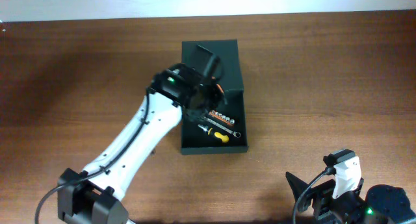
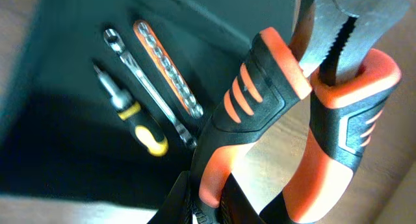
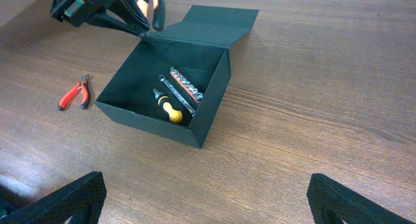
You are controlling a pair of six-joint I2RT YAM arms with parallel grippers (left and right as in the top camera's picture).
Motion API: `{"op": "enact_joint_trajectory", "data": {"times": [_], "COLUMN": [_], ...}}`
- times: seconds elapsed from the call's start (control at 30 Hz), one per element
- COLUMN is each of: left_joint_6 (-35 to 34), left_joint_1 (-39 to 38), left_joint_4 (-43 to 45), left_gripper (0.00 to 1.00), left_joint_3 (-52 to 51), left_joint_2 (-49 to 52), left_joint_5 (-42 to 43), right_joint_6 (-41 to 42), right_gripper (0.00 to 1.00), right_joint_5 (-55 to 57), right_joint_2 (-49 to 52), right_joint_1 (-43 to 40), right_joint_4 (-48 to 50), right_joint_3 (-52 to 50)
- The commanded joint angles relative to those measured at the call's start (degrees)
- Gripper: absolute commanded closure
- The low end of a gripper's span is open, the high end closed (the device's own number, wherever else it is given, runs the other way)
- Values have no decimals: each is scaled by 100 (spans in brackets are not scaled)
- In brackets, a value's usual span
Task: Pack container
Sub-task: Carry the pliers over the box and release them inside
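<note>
— Where is the container [image 1: 214, 150] sitting?

— It is sitting around the middle of the wooden table [image 1: 325, 68], dark and matte, with its flap lid [image 3: 214, 23] lying folded back flat on the far side.

— What is the left arm doing?

— It is reaching across over the box. The left gripper [image 1: 198, 94] is hanging above the back part, near the lid's hinge, clenched on one handle of the orange-and-black pliers [image 2: 260, 113]. The steel nose is pointing away from the fingers. I cannot tell whether the pliers are touching the box.

— Is anything lying inside?

— Three things are lying side by side on the floor of the box: a screwdriver [image 2: 133, 117] with a yellow-and-black handle, a slim wrench [image 2: 149, 87] just beside it, and an orange rail of sockets [image 2: 169, 68] beside the wrench.

— And outside the box?

— A small pair of red pliers [image 3: 77, 93] is lying on the wood, near the box's side wall but apart from it.

— And the other arm?

— The right gripper [image 3: 205, 185] is hanging in the air at the near edge of the table, well apart from the box, its fingers spread wide and holding nothing.
</note>
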Motion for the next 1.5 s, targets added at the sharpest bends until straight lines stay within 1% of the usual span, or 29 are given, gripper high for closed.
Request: {"op": "enact_joint_trajectory", "data": {"times": [0.0,0.23,0.4,0.7,0.8,1.03,1.17,1.27,1.3,1.33,1.37,1.4,1.43,1.47], "left_joint_6": [-476,-1036,-1648,-2900,-3215,-3762,-3958,-3978,-3978,-3978,-3978,-3976,-3976,-3976], "left_joint_1": [-236,-470,-501,-468,-468,-461,-461,-461,-461,-461,-461,-461,-461,-461], "left_joint_4": [17,-26,-26,-33,-42,-48,-48,-44,-44,-42,-37,-37,-33,-17], "left_gripper": [98,98,98,98,98,98,98,98,92,85,75,62,52,44], "left_joint_3": [63,52,50,33,31,31,31,31,31,31,31,31,31,31], "left_joint_2": [55,636,1099,1574,1790,1971,1971,1971,1971,1971,1971,1969,1969,1967], "left_joint_5": [-232,-221,-160,-199,-166,-50,-48,-70,-70,-70,-70,-68,-66,-66], "right_joint_6": [61,61,61,61,61,61,61,61,61,61,61,61,61,61], "right_gripper": [1,1,1,1,1,1,1,1,2,1,1,1,1,1], "right_joint_5": [70,70,70,70,70,70,70,70,70,70,70,70,70,70], "right_joint_2": [-44,-44,-44,-44,-44,-44,-44,-44,-44,-44,-44,-42,-42,-42], "right_joint_1": [-37,-37,-37,-37,-37,-37,-37,-37,-37,-37,-37,-37,-37,-37], "right_joint_4": [17,17,17,17,17,17,17,17,17,17,17,17,17,17], "right_joint_3": [-4,-4,-4,-4,-4,-4,-4,-4,-4,-4,-4,-4,-4,-4]}}
